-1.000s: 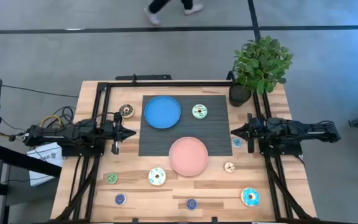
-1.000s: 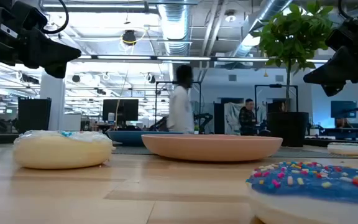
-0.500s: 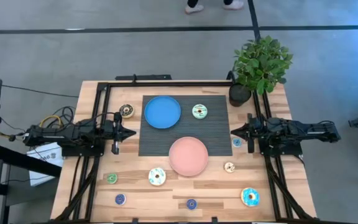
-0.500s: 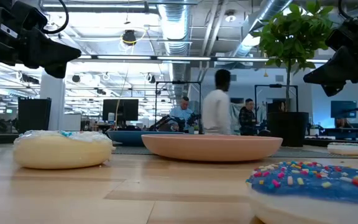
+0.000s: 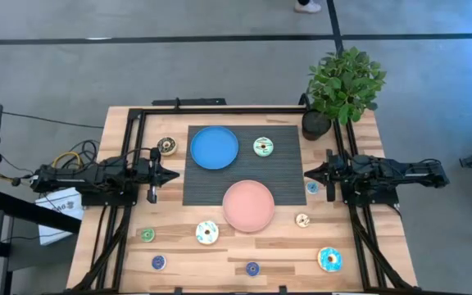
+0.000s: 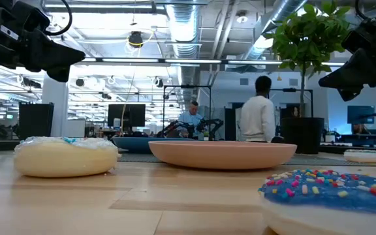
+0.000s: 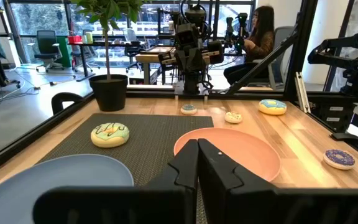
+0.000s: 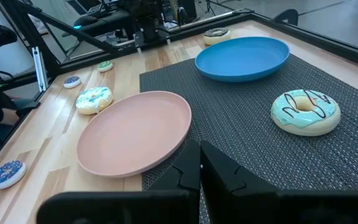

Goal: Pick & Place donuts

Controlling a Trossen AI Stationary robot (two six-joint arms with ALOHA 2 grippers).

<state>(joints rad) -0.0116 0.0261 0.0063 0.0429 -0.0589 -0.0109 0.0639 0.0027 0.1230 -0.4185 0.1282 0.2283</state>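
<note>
Several donuts lie flat and scattered on the table. A teal one (image 5: 263,147) rests on the dark mat (image 5: 220,184), and a dark brown one (image 5: 166,146) lies left of the blue plate (image 5: 215,147). A cream one (image 5: 207,233) and a big teal one (image 5: 329,259) lie near the front edge, among small blue, green and cream ones. My left gripper (image 5: 174,174) hovers shut at the mat's left edge. My right gripper (image 5: 306,174) hovers shut at its right edge. Both hold nothing, as the wrist views show of the left gripper (image 7: 199,155) and the right gripper (image 8: 199,163).
The pink plate (image 5: 248,206) lies across the middle of the mat's near edge. A potted plant (image 5: 342,86) stands at the far right corner. A black frame (image 5: 220,111) runs round the work area. A person (image 6: 258,117) walks in the room beyond the far edge.
A person in the room beyond the table's far edge has walked toward the right. On the table nothing has moved.
</note>
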